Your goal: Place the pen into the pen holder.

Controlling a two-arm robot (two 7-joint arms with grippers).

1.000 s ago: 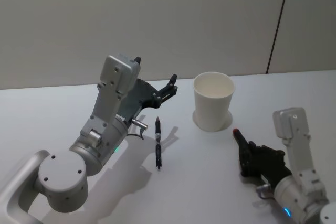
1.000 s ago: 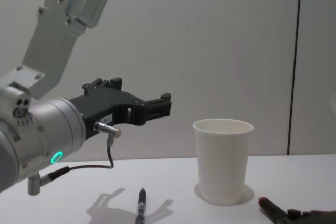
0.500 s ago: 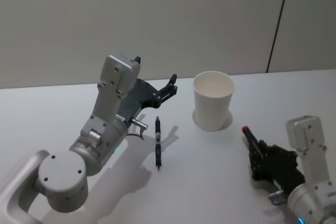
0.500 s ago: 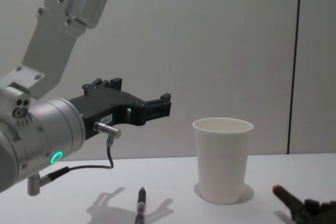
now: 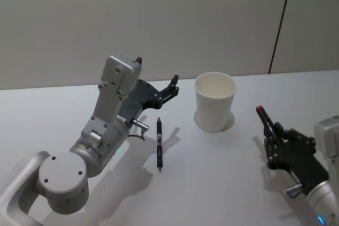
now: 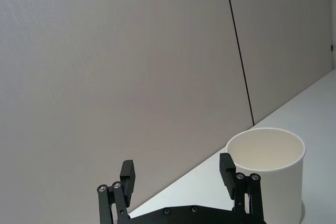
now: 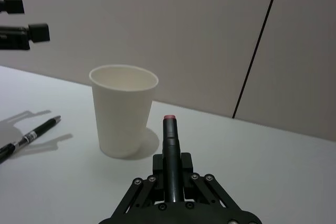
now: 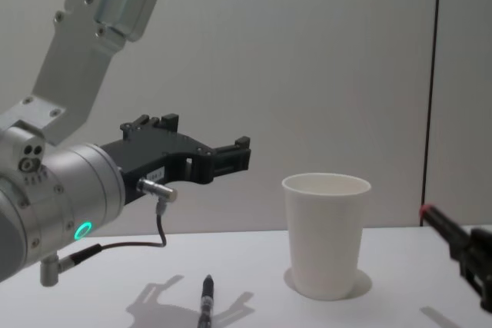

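on the table (image 5: pixel 212 183) stands a plain white tapered pen holder (image 5: pixel 214 104).

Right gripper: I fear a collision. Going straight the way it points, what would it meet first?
Likely nothing near: the right gripper, shut on a red-tipped pen, aims just past the paper cup toward the wall, though depth is unclear.

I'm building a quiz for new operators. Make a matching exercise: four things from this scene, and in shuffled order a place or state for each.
1 pen holder
2 red-tipped pen
3 black pen
4 left gripper

a lying flat on the table
b open, raised above the table
c held in the right gripper
d standing upright

Pairs: 1-d, 2-c, 3-a, 4-b
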